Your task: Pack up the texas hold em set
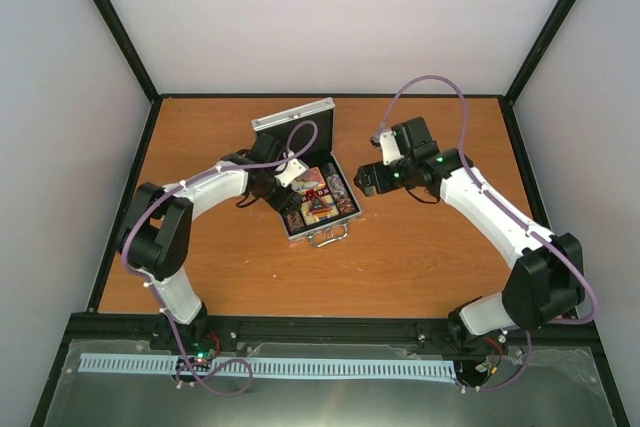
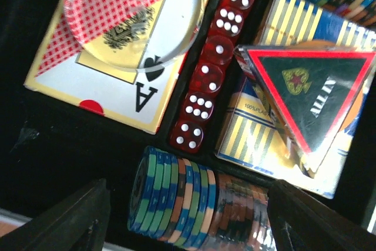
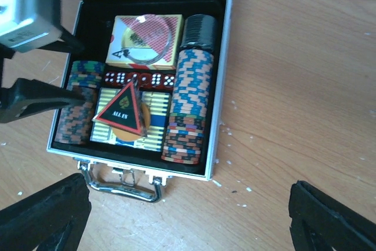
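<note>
The silver case (image 1: 352, 209) lies open mid-table with its lid (image 1: 293, 119) raised at the back. In the right wrist view its black lining (image 3: 220, 86) holds chip rows (image 3: 188, 110), two card decks, red dice, a clear disc (image 3: 147, 42), and the triangular "ALL IN" button (image 3: 122, 110) resting on an orange disc (image 3: 130, 134). My left gripper (image 2: 188, 227) is open low over the case's left side, its fingers (image 2: 70, 221) either side of a short chip stack (image 2: 188, 195). My right gripper (image 3: 188, 227) is open and empty, above the table just right of the case.
The brown wooden table (image 1: 430, 257) has black rails at its edges and white walls around it. A few white crumbs (image 3: 247, 189) lie on the wood right of the case. The left arm's finger (image 3: 35, 101) reaches in over the case's left edge.
</note>
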Robot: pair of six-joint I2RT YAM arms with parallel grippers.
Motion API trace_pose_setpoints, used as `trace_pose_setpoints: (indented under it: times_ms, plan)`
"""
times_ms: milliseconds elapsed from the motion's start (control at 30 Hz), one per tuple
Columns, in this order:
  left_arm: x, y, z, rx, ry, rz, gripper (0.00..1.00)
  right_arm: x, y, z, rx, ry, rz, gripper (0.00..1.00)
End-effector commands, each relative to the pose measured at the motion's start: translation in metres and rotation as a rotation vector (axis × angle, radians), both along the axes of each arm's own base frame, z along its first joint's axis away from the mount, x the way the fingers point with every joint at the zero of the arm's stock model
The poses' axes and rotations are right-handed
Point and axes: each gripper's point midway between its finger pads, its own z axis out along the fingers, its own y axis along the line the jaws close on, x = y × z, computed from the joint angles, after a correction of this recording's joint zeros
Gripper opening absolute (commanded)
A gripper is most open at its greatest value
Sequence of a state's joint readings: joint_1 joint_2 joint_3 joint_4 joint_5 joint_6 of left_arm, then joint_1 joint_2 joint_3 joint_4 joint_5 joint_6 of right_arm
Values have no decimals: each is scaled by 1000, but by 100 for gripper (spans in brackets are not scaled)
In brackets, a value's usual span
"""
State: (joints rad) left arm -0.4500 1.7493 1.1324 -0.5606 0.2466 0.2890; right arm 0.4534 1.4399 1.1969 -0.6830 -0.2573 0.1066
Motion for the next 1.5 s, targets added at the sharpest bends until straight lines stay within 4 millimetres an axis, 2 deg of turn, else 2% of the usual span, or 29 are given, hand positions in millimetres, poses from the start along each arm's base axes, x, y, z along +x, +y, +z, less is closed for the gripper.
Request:
trace_pose_setpoints:
  times_ms: [0, 133, 267, 333, 367, 467, 567, 600, 667, 733, 933, 1133, 1267, 1467]
  plan:
    - [11, -3, 41, -70, -103, 67, 79, 13, -23, 21, -19, -82, -116, 92]
    - [13, -3, 71, -137, -191, 105, 86, 16, -52, 14, -51, -70, -224, 95]
    - [11, -1, 97, -196, -257, 149, 87, 20, -95, -1, -88, -29, -380, 98]
    - [9, 2, 118, -242, -314, 182, 87, 22, -115, -10, -108, 3, -464, 98]
    - [9, 5, 128, -263, -343, 204, 89, 24, -131, -15, -117, 21, -521, 97]
    - [11, 14, 166, -365, -416, 308, 98, 27, -155, -36, -141, 84, -602, 97]
    - [18, 32, 206, -509, -458, 467, 100, 31, -173, -66, -174, 188, -663, 95]
    - [20, 39, 214, -554, -454, 508, 100, 33, -178, -72, -176, 208, -680, 95]
    - [24, 51, 218, -602, -422, 573, 100, 37, -185, -89, -177, 262, -701, 92]
    - [29, 63, 213, -595, -379, 627, 100, 41, -186, -101, -179, 290, -691, 89]
    - [26, 76, 207, -555, -355, 668, 100, 49, -188, -127, -237, 354, -654, 83]
    - [20, 82, 190, -553, -307, 730, 100, 61, -193, -137, -292, 366, -631, 78]
    - [20, 81, 197, -587, -318, 738, 100, 68, -195, -146, -316, 388, -620, 71]
    - [23, 79, 204, -600, -323, 731, 100, 73, -194, -157, -334, 415, -599, 67]
